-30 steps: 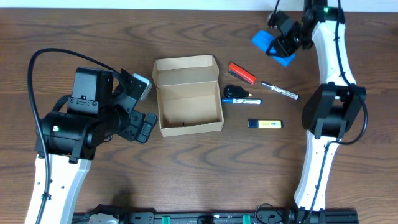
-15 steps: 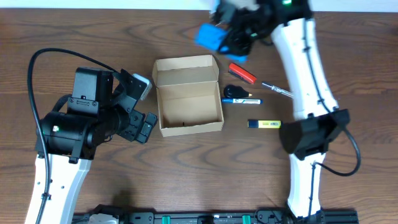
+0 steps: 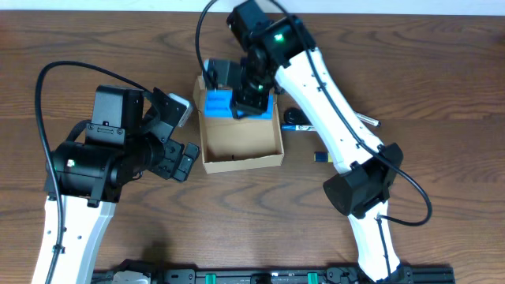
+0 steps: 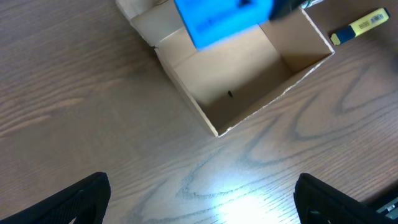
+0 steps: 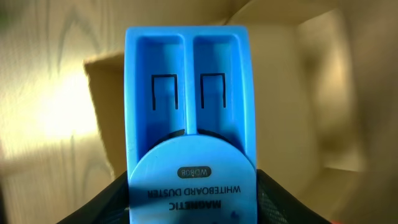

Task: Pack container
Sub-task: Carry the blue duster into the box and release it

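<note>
**Overhead view: container open between the arms, duster held over its mouth**

1. The container (image 3: pixel 243 162) sits mouth up on the wooden table (image 3: pixel 442 63), between the two arms and closer to the left one.
   - Handling: I judge it light and thin-walled. The cardboard should flex under a hard pinch and skate on the wood if nudged sideways.
   - Where to hold: one side wall near a corner, where the fold stiffens it (a light brace against the outside of a wall would also do).
   - Appearance: plain tan and rectangular, with the lid flap folded back at the far edge. The inside is bare except for a small dark mark low on the wall nearest the robot.

2. The blue whiteboard duster (image 5: pixel 189 93) is rigid moulded plastic. It hangs over the far part of the container's mouth. I cannot tell whether it touches the cardboard.

3. The right gripper (image 3: pixel 251 93) is clamped on the duster's middle, one finger on each side.

4. The left gripper (image 3: pixel 180 160) has its fingers spread wide with nothing between them, just beside the container's left wall.

5. The yellow highlighter (image 4: pixel 359 26) lies on the table to the right, apart from the container.
</note>
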